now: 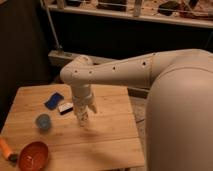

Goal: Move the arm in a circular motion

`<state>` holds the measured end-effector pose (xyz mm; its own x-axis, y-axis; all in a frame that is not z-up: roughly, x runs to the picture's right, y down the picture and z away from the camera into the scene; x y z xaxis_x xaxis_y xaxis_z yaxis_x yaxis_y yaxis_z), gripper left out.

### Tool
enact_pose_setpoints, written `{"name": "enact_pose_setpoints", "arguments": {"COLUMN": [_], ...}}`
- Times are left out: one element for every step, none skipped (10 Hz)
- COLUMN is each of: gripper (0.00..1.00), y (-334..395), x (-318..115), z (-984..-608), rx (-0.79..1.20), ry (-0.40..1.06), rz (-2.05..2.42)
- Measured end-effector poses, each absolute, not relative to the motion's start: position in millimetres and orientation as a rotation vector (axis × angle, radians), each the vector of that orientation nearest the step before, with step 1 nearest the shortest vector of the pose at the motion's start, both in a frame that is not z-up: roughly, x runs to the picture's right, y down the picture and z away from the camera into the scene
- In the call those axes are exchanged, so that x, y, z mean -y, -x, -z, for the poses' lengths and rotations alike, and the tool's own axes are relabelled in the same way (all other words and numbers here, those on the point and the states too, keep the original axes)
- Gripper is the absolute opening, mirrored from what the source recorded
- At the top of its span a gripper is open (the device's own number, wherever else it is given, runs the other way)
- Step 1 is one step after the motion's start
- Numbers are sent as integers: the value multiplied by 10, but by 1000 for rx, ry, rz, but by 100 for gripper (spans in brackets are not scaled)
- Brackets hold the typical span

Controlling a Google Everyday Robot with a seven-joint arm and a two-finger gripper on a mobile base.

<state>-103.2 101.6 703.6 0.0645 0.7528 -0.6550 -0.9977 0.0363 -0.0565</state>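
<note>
You're looking at a wooden table (115,150). From the gripper (83,119), hanging over its middle, a white block (65,107) is lying at ten o'clock with a blue pad (53,100) just beyond. A blue cup (43,121) is standing at nine o'clock, and an orange bowl (34,156) is sitting at seven.

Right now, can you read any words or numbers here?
None can be read.
The small black-and-white object may carry print, but it is too blurred.
The off-white robot arm shows only dark holes; its gripper, hanging over the wooden table, shows no readable label.
</note>
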Motion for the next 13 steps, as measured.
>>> {"name": "enact_pose_setpoints", "arguments": {"gripper": [65,65,65,65,65,65,65,65,65,65,65,65,65], "y": [1032,1032,1032,1032,1026,1026,1003,976,949,941,945,925,886], "x": [-1016,-1016,-1016,-1013,-1011,-1009,-1025,-1045,-1061,-1076,-1104,-1138,-1178], "z": [-7036,-7036,-7036,-7033,-7020,-6979,-6934,-6887,-6819,-6753,-6623,-6559,-6493], "rx": [-524,-524,-524,-523,-522,-511,-501,-492,-482,-475,-457,-455,-454], "ry": [588,588,588,587,586,584,581,578,571,564,552,545,535], "rz": [-1443,-1442,-1443,-1442,-1442,-1446,-1448,-1447,-1444,-1436,-1416,-1403,-1391]}}
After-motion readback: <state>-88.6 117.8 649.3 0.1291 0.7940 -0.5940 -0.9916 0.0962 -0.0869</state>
